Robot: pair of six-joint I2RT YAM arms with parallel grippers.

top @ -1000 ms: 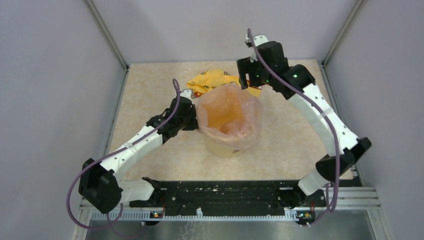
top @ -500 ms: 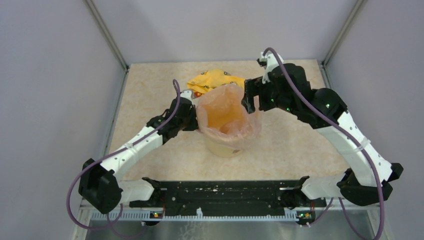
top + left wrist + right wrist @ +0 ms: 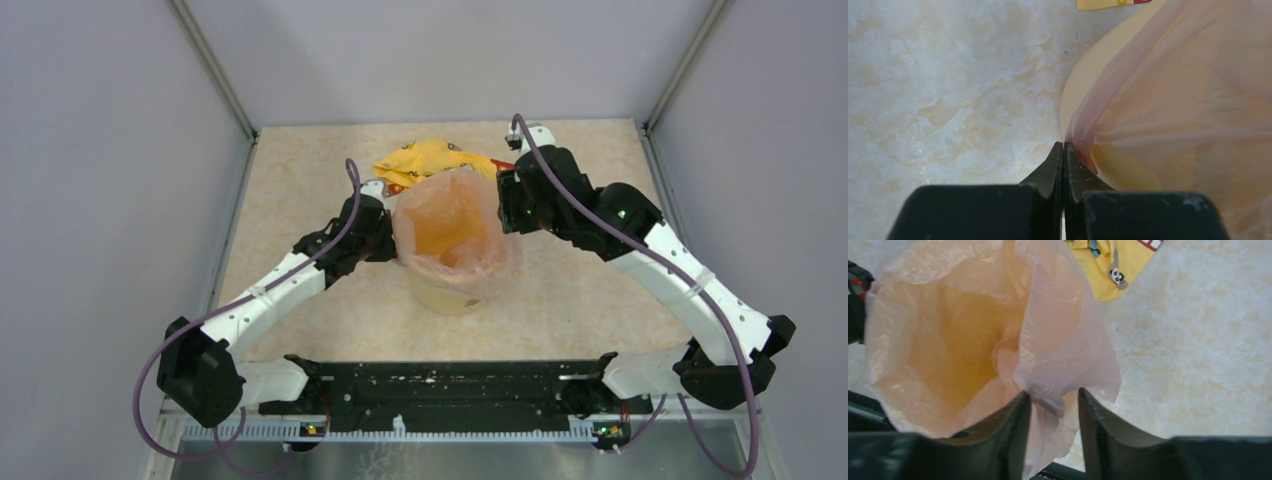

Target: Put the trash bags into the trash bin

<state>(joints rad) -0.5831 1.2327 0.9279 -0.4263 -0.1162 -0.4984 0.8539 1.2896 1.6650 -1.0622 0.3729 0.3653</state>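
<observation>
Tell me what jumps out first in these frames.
The pale pink trash bag stands open over the small yellow trash bin at mid-table. The left gripper is shut on the bag's edge on one side, and the right gripper sits open around a fold on the opposite side. A crumpled yellow wrapper lies just behind the bin.

left gripper (image 3: 1064,150): jaws pressed together | right gripper (image 3: 1053,396): jaws parted

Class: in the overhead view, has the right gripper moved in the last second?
Yes. Against the yellow wrapper, the right gripper has come nearer the arm bases: from over its right end to beside the pink bag.
</observation>
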